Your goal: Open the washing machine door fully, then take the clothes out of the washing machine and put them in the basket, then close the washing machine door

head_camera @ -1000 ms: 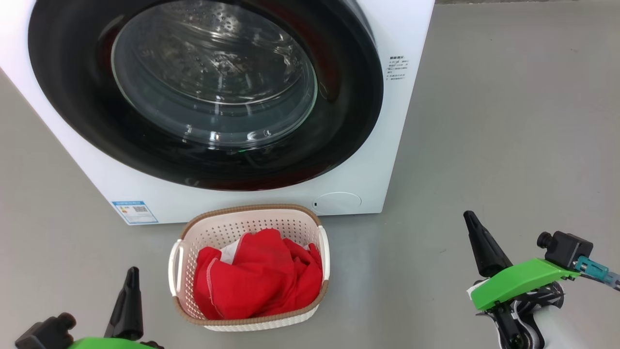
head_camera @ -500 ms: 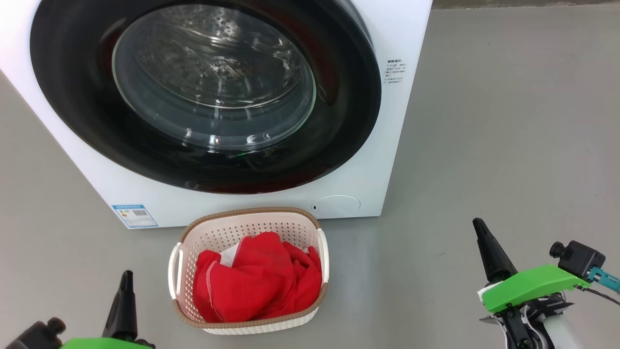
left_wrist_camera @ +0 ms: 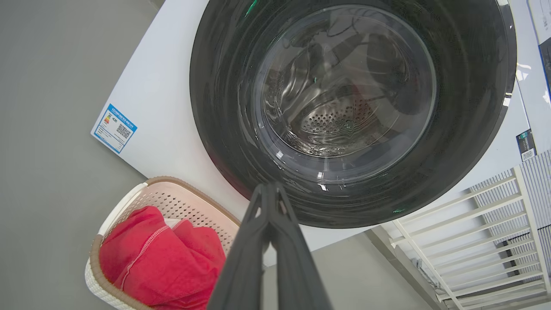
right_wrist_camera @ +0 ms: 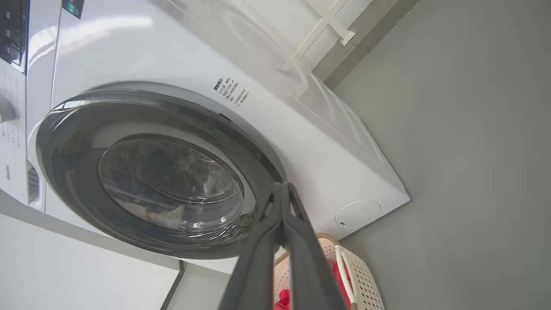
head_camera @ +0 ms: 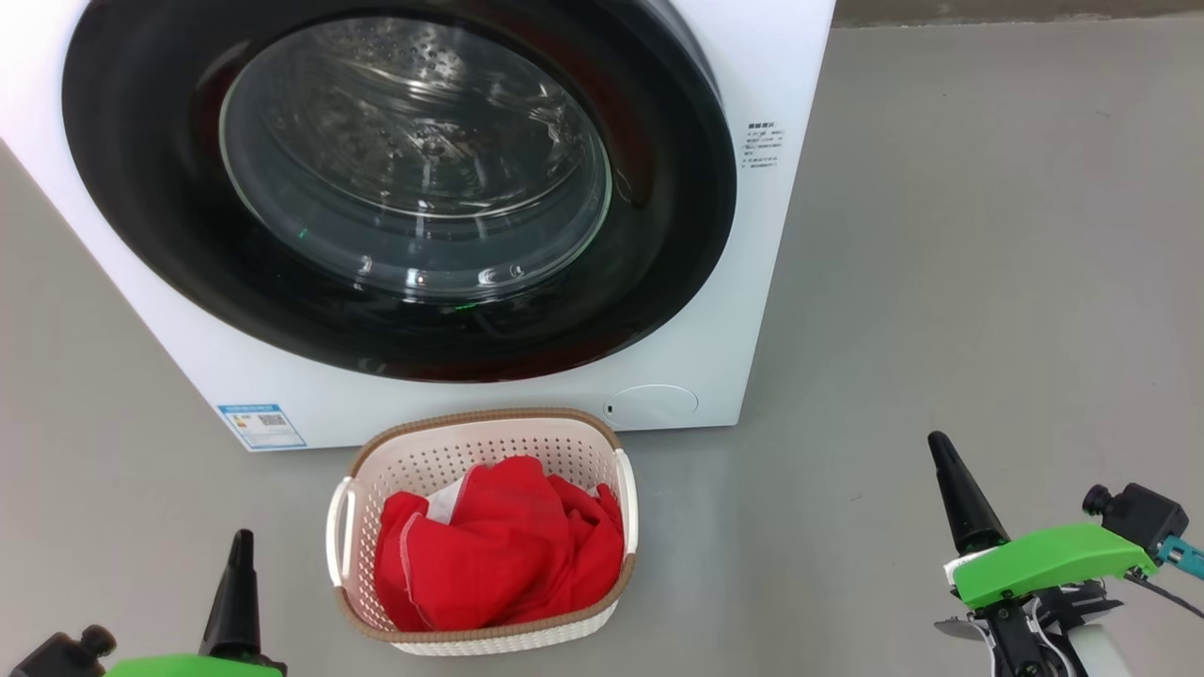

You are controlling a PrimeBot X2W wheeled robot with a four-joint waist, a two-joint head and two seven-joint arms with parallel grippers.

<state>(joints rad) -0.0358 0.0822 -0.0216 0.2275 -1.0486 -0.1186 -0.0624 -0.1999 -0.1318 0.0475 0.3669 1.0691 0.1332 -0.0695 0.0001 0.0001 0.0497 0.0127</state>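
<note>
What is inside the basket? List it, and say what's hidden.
The basket holds bunched red clothes with white stitching and a small white part. They cover the basket's bottom, so anything beneath them cannot be seen.

Bright even light, glare on door [head_camera: 400, 188]

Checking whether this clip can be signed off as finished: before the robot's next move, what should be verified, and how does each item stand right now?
1. The washing machine door sits flush on the washing machine: ok.
2. The door is latched: cannot tell.
3. The clothes lie inside the basket: ok.
4. The drum is free of clothes: cannot tell, reflections hide part.
5. The left gripper is shut and empty: ok.
6. The right gripper is shut, empty and apart from the machine: ok.
</note>
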